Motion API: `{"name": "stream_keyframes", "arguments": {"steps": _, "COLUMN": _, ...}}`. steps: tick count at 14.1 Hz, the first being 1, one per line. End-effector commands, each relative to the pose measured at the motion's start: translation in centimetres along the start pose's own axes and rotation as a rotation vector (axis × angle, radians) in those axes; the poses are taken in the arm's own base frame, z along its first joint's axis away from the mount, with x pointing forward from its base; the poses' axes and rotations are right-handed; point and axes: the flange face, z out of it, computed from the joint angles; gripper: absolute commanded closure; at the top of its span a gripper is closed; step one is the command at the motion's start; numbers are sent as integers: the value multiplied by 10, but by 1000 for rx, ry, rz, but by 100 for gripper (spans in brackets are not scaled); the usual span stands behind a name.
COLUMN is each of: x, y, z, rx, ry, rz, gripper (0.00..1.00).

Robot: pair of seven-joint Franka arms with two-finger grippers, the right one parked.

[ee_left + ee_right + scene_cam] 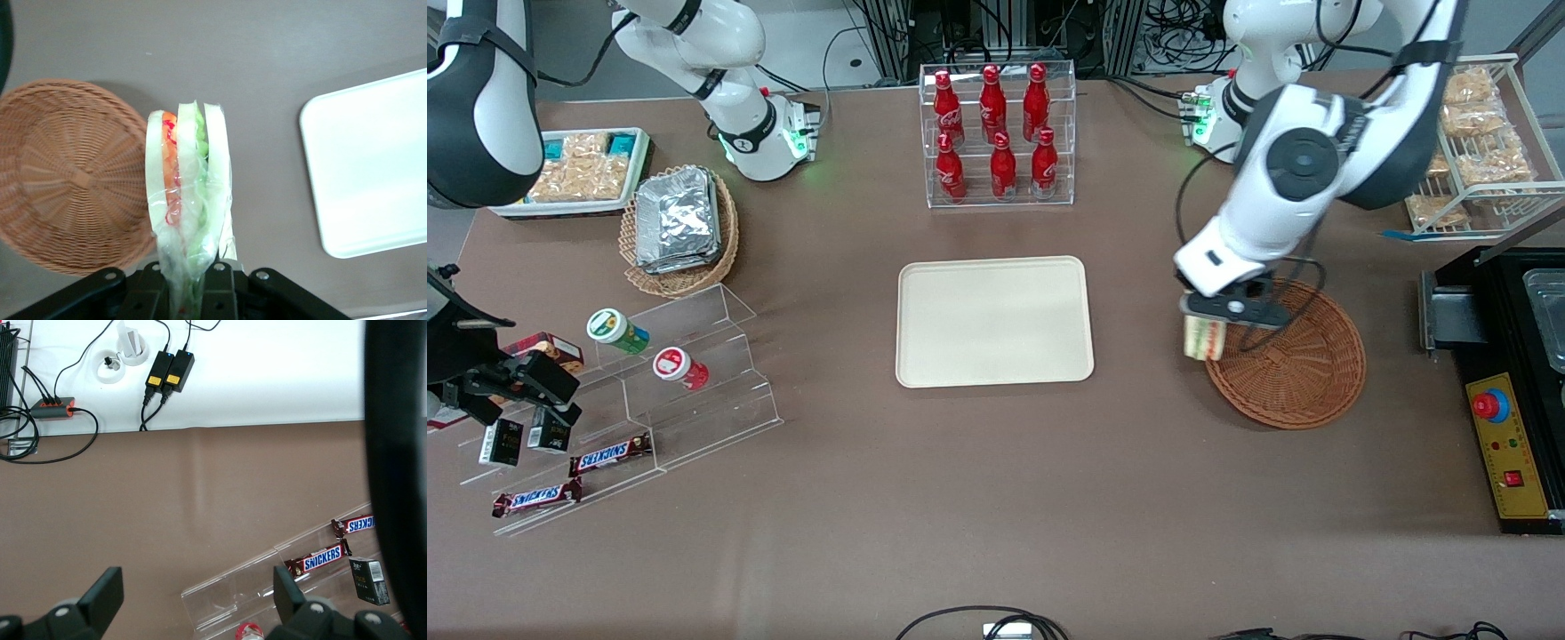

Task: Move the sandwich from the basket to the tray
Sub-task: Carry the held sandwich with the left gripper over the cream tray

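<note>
Front view, mid-carry: the empty tray lies toward the parked arm's end, apart from the gripper, whose jaws are clamped on the wrapped sandwich, hanging long axis downward above the rim of the basket, clear of the wicker.

Sandwich wrapped in glossy clear film, clamped by black plastic gripper; basket rough woven wicker; tray smooth matt

Red bottles, Snickers bars
</note>
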Motion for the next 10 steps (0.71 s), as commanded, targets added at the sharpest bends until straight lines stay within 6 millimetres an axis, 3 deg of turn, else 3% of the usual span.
{"name": "stream_keyframes", "arguments": {"steps": 1, "x": 18, "y": 50, "z": 9, "rx": -49, "ry": -35, "rz": -51, "gripper": 100}}
{"name": "stream_keyframes", "arguments": {"steps": 4, "x": 9, "y": 105, "z": 11, "rx": -64, "ry": -40, "rz": -33, "gripper": 100}}
{"name": "stream_keyframes", "arguments": {"steps": 7, "x": 4, "y": 141, "z": 25, "rx": -38, "ry": -41, "rz": -38, "gripper": 100}}
{"name": "stream_keyframes", "arguments": {"steps": 10, "x": 7, "y": 160, "z": 56, "rx": -33, "ry": -40, "rz": -52, "gripper": 100}}
